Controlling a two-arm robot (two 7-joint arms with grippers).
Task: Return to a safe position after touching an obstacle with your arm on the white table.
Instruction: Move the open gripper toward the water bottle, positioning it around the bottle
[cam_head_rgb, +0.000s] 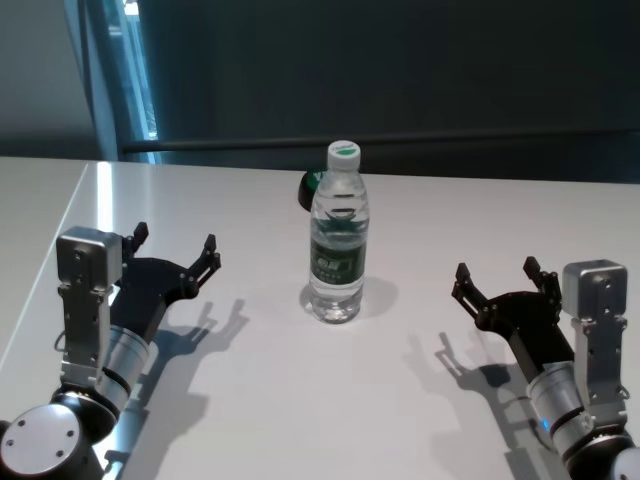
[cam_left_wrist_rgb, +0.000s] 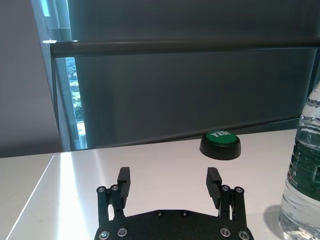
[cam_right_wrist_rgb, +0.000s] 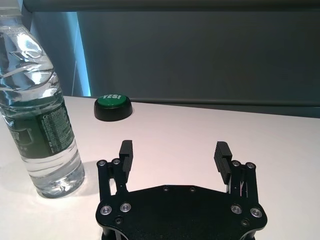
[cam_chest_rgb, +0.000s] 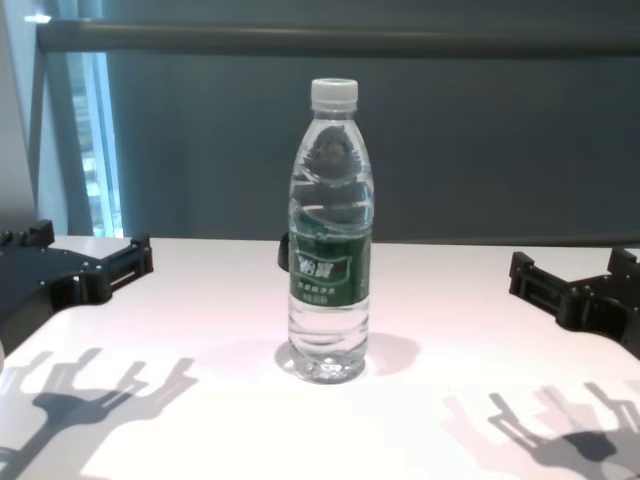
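The obstacle, a clear water bottle (cam_head_rgb: 338, 240) with a white cap and dark green label, stands upright at the middle of the white table (cam_head_rgb: 400, 400). The chest view shows the same bottle (cam_chest_rgb: 330, 270) dead centre. My left gripper (cam_head_rgb: 175, 248) hovers over the table to the bottle's left, open and holding nothing, well apart from it. My right gripper (cam_head_rgb: 497, 278) sits off to the bottle's right, open and empty too. In the left wrist view the open left gripper (cam_left_wrist_rgb: 170, 182) points past the bottle (cam_left_wrist_rgb: 305, 175); the right wrist view shows the open right gripper (cam_right_wrist_rgb: 174, 154) beside the bottle (cam_right_wrist_rgb: 42, 115).
A black-based green push button (cam_head_rgb: 308, 187) marked YES sits behind the bottle, also visible as the button (cam_left_wrist_rgb: 220, 144) and the button (cam_right_wrist_rgb: 113, 106). A dark wall and rail run along the table's far edge. The table's left edge (cam_head_rgb: 45, 260) lies near my left arm.
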